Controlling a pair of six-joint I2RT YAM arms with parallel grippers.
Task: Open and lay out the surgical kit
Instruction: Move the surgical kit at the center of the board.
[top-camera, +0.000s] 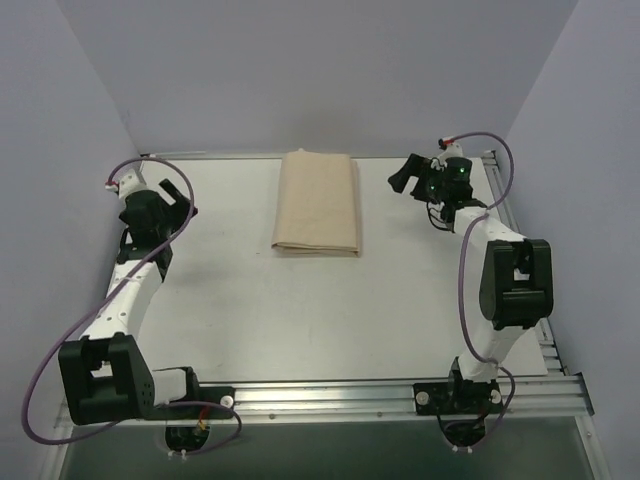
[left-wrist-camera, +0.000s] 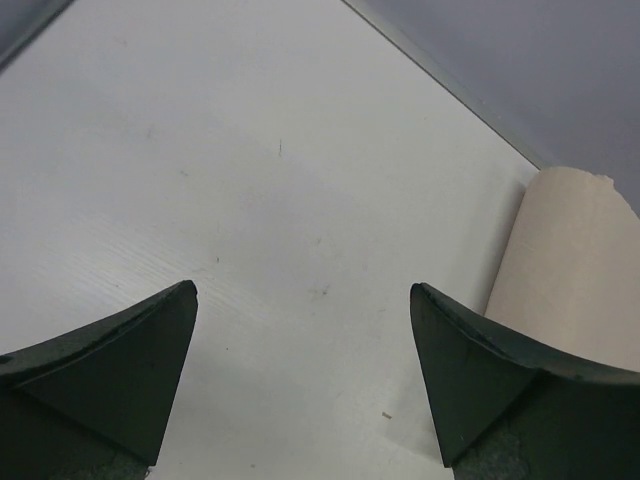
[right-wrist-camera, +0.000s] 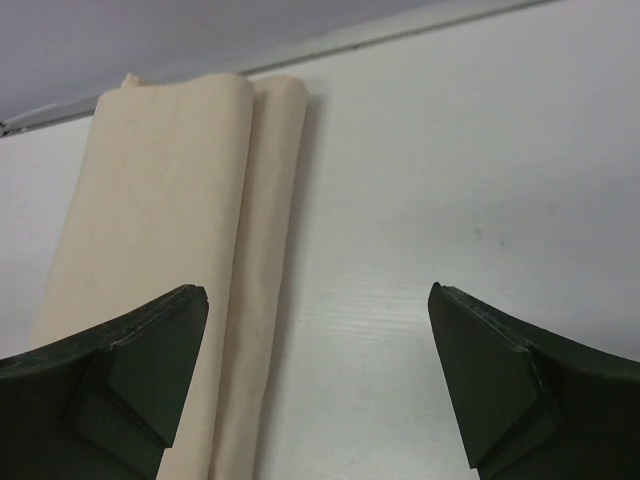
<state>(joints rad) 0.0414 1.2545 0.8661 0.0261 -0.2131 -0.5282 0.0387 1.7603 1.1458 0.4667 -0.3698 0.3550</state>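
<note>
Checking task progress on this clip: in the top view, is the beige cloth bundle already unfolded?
No, the cloth wrap lies as a compact folded rectangle, its layered edges stacked at the near end.

- left arm (top-camera: 125, 295): white tubular links joined by chunky black joint housings.
- right arm (top-camera: 515, 285): the same white links and black housings.
- purple cable (top-camera: 462, 280): a thin one loops along each arm.
- left gripper (left-wrist-camera: 303, 290) and right gripper (right-wrist-camera: 318, 290): dark, matte, wedge-shaped fingers (left-wrist-camera: 120, 370).
</note>
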